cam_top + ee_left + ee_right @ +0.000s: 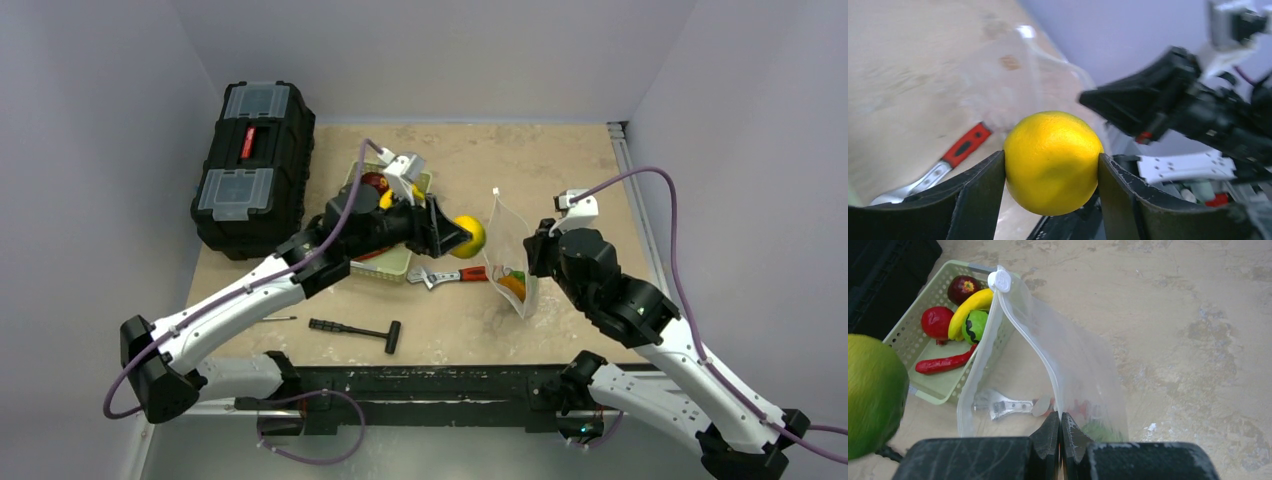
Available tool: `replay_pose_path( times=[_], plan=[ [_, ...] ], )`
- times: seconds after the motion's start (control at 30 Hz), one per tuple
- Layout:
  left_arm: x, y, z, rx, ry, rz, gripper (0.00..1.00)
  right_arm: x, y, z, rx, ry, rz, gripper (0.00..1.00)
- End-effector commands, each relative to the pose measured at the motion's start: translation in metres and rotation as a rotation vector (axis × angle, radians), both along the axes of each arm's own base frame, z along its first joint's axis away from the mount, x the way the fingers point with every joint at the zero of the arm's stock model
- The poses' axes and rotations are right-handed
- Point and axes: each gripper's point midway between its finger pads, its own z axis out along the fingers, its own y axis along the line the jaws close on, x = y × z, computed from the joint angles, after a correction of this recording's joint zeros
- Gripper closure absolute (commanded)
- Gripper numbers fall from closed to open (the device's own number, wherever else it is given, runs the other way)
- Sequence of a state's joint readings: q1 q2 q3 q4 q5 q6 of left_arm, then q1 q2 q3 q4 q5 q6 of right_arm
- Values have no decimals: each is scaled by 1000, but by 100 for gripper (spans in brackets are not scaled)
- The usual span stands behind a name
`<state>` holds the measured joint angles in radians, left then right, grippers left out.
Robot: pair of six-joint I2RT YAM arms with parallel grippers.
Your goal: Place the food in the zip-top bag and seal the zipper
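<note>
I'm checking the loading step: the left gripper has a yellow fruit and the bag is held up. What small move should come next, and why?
Probably ease the left gripper rightward until the yellow fruit is in the zip-top bag mouth, then release. The fruit hangs just beside the bag, and the right gripper pinches the rim, holding it open.
</note>
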<state>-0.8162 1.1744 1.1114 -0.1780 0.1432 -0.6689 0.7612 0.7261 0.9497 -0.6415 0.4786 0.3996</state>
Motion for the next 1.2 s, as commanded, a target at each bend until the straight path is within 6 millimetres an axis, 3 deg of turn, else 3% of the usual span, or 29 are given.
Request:
replay_pose_path(
  times=[0.0,0.13,0.27,0.53,0.77,0.9,1.17],
  plan=[
    [-42,-62,75,-219,-218,-258,63,1,3,16,32,-48,11,100],
    [-41,-95,58,-174,-164,-301,63,1,1,18,30,-49,7,100],
    [-27,-110,36,-100,-118,-265,64,-1,-2,21,34,-56,1,100],
    [-6,-114,-1,5,-85,-187,63,-2,-3,22,34,-59,0,100],
    [11,-106,-13,93,-57,-87,59,-2,2,20,37,-56,24,100],
    [20,-108,-16,97,-38,-38,37,-2,3,21,39,-57,31,100],
    [21,-106,-9,80,-44,-23,11,-1,5,20,31,-49,34,100]
  ],
)
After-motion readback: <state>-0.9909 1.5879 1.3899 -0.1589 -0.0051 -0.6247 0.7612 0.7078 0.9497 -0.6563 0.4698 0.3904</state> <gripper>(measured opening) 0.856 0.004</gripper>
